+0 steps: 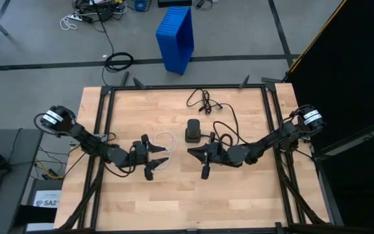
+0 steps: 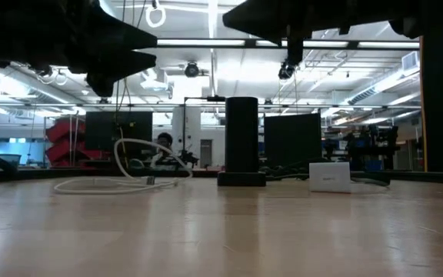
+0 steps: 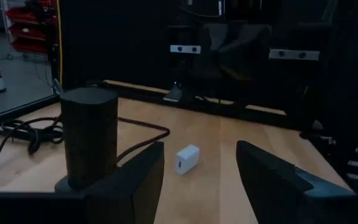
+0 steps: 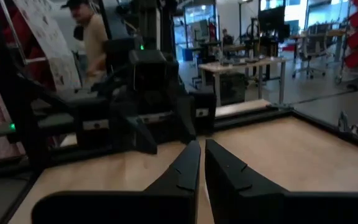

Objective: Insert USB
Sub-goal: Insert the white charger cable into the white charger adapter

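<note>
The USB, a thin white cable [image 1: 165, 139], lies in loose loops on the wooden table left of centre; in the low view [image 2: 121, 181] one loop arches up off the wood. My left gripper [image 1: 163, 156] hovers open just near of it, pointing level toward the table's right, with nothing between its fingers [image 3: 201, 149]. A black box [image 1: 192, 130] stands upright at mid-table [image 3: 89, 134], its black cord [image 1: 203, 101] trailing to the far edge. A small white block [image 3: 187, 159] lies on the wood to the right of it. My right gripper [image 1: 190, 152] hangs shut above the table [image 4: 202, 146], facing the left one.
Black frame rails [image 1: 187, 86] run around the tabletop. A blue bin [image 1: 176, 36] stands on the floor past the far edge. A person [image 4: 92, 37] stands in the room behind the left arm. Bare wood [image 1: 187, 201] stretches toward the near edge.
</note>
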Available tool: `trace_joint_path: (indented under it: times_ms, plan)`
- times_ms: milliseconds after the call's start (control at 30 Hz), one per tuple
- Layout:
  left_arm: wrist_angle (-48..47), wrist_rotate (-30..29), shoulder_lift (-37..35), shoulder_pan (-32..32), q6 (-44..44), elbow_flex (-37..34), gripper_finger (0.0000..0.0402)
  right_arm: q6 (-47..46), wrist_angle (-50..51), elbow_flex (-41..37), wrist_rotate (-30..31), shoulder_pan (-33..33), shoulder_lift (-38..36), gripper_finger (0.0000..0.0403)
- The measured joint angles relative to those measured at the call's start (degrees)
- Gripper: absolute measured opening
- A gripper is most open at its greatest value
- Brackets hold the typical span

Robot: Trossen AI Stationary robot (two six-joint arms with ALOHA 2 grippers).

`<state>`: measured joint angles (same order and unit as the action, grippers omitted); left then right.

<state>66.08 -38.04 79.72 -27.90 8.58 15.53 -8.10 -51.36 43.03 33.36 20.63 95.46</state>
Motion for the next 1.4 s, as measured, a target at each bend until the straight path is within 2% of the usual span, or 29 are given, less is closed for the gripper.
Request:
trace_joint_path:
  times_ms: [100,200,333,433,533,700,833,1133,1400]
  plan:
    - [-4.7,0.1,-3.2,-0.7,-0.9,0.0,0.0186,-2.7,3.9,0.0,-4.6,-1.5,0.0,0.0]
    - [-15.4,0.0,-8.6,-0.9,1.4,0.0,0.0186,-5.3,7.7,0.0,-8.2,-3.1,0.0,0.0004]
    - [-33.7,0.5,-16.5,-1.3,8.5,0.1,0.0186,-5.6,8.8,0.0,-8.5,-3.7,0.0,0.0014]
    - [-45.9,3.3,-21.0,-2.2,13.6,0.4,0.0181,-5.2,9.3,0.0,-9.2,-3.5,0.0,0.0025]
    - [-52.7,4.5,-22.6,-3.3,17.5,1.2,0.0169,-4.9,9.3,0.0,-9.2,-3.5,0.0,0.0035]
    - [-59.9,3.0,-19.2,-3.3,19.7,1.5,0.014,-4.8,9.5,0.0,-9.1,-3.6,0.0,0.0052]
    - [-63.3,2.2,-15.3,-2.0,25.1,1.5,0.0123,-4.8,9.5,0.0,-9.1,-3.6,0.0,0.0056]
    - [-67.2,1.5,-13.9,2.5,30.7,1.5,0.0119,-4.8,9.5,0.0,-9.1,-3.9,0.0,0.0059]
    - [-68.7,6.1,-9.9,4.2,35.0,1.6,0.0119,-4.6,9.7,0.0,-9.1,-3.9,0.0,0.0064]
